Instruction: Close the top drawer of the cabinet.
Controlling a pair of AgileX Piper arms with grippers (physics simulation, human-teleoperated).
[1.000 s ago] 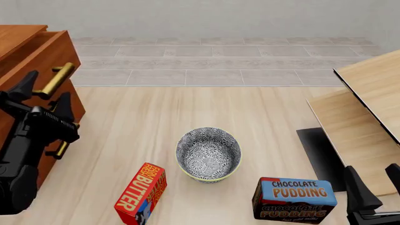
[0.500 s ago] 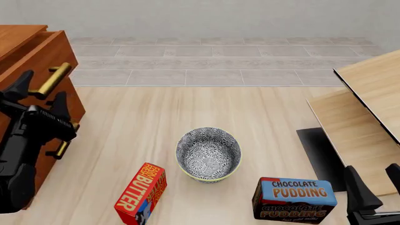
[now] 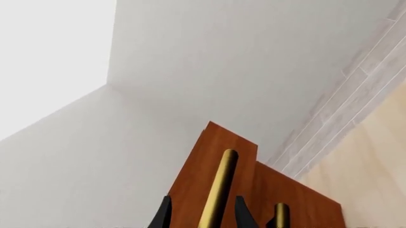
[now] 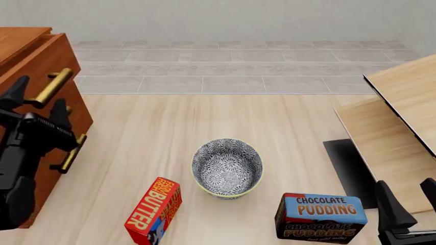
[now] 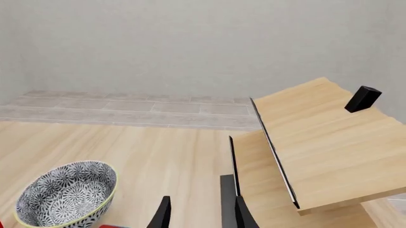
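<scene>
The top drawer [image 4: 65, 61] stood at about nine to ten o'clock in the front view, its reddish front projecting only slightly from the cabinet [image 4: 20, 38], which occupied the far left edge. Its brass bar handle [image 4: 50, 87] ran diagonally across the drawer front. The left gripper [image 4: 38, 104] was set over this handle with its fingers spread wide, one either side of the bar; the left wrist view showed the handle [image 3: 219, 187] passing between the two fingertips [image 3: 163, 216], with no firm contact visible there.

Compared with the views taken half a second and one second before, the drawer front and handle had moved leftward, toward the cabinet body, and the left gripper had travelled with them. In my judgement the closing push was under way and well advanced, though a small step between drawer front and carcass suggested it was not yet flush.

The right gripper [image 5: 199, 213] rested idle at roughly five o'clock, fingers parted and holding nothing, near the pale wood furniture [image 4: 402, 127]. The patterned bowl [image 4: 227, 167], butter box [image 4: 154, 210] and chocolate pudding box [image 4: 321, 217] lay well apart from the cabinet and were not involved.
</scene>
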